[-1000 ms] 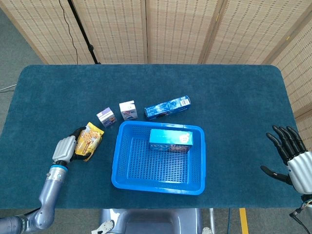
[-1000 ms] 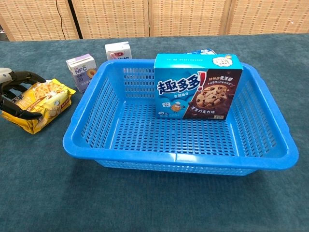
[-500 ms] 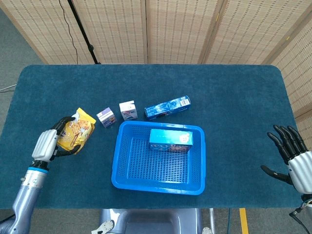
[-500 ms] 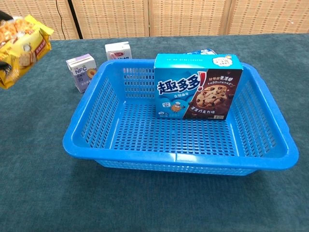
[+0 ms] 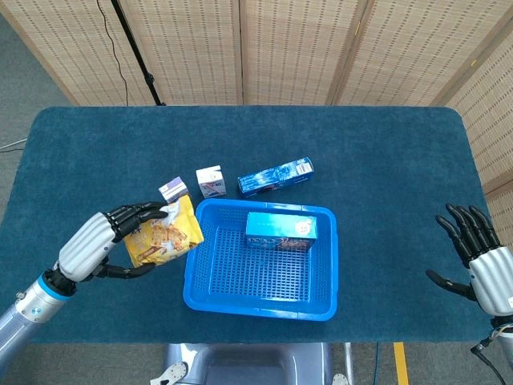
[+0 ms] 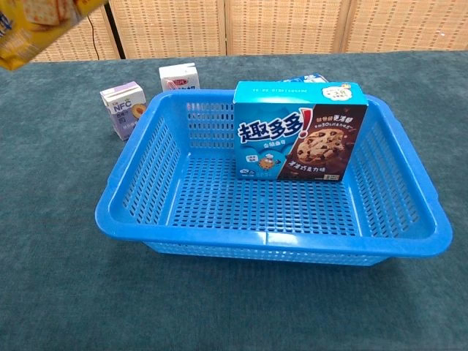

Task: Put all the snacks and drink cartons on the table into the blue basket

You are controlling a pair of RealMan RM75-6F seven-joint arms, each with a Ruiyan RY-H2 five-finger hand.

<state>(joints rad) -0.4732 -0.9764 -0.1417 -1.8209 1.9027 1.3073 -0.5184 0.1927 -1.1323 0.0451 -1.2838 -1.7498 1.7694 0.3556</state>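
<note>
Left hand: your left hand (image 5: 90,243) grips the yellow snack bag (image 5: 163,234), fingers wrapped round it, lifted just beside the basket's left rim
Right hand: your right hand (image 5: 483,265) hovers off the table's right edge, fingers spread, holding nothing
Basket: the blue basket (image 5: 208,296) sits mid-table with the cookie box (image 6: 299,131) upright against its far wall
Cartons: the purple carton (image 6: 123,110) and white carton (image 6: 179,77) stand behind the basket's left corner
Blue packet: the long blue packet (image 5: 275,177) lies just beyond the far rim
</note>
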